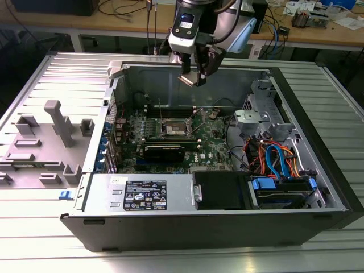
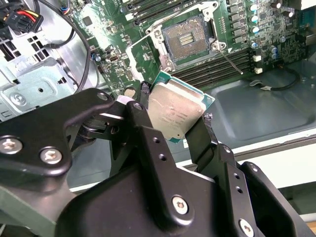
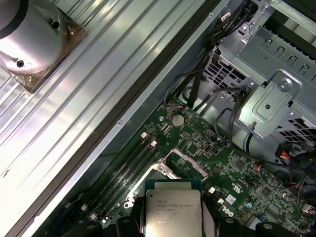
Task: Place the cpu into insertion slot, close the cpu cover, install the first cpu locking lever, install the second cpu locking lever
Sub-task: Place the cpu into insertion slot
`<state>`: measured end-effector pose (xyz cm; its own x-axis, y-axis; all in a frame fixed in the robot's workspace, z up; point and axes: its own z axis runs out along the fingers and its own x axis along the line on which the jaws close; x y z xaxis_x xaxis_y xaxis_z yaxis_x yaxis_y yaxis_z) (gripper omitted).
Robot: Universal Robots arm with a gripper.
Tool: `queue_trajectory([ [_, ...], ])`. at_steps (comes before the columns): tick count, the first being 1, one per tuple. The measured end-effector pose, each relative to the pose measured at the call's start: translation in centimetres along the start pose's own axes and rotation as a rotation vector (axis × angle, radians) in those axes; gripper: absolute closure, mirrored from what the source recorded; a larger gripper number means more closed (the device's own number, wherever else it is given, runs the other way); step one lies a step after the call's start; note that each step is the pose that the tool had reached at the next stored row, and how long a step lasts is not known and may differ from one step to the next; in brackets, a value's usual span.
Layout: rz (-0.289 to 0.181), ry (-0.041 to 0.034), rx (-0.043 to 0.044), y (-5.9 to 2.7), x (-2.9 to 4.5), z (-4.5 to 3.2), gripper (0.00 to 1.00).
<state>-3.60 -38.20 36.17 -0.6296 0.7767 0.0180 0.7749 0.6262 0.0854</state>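
Pinching the cpu (image 2: 173, 116) in the claw (image 2: 175, 109) by two opposite edges, dull metal top turned toward the wrist cameras. Hanging high over the open computer case (image 1: 318, 187), well apart from the green board (image 1: 210, 142) far beneath the claw.

Not yet seated: straight down past the claw, the insertion slot (image 2: 185, 39), dark-centred and bare, with nothing in it. Judging none of the four steps complete, with the placing in hand and the cover and both levers yet to do. Showing one thin lever rod (image 2: 228, 60) swung free just beside the slot. Cannot tell the cpu cover apart from the silver rim around that slot.

Resting the case on a ribbed metal counter (image 1: 170, 256), side panel off, with a drive cage (image 1: 259, 116), coloured cables (image 1: 273, 156) and a black card (image 1: 164, 151) inside, all lower than the claw. Carrying a grey moulded fixture (image 1: 57, 122) on that same counter, well off to the exterior view's left of the claw. Backed by a wooden counter (image 1: 335, 31) beyond the claw, strewn with leads and small gear.
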Motion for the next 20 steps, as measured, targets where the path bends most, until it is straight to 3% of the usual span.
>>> queue_trajectory([
  [20,0.152,-0.0131,-0.0027,-0.03,-0.02,0.25,0.45],
])
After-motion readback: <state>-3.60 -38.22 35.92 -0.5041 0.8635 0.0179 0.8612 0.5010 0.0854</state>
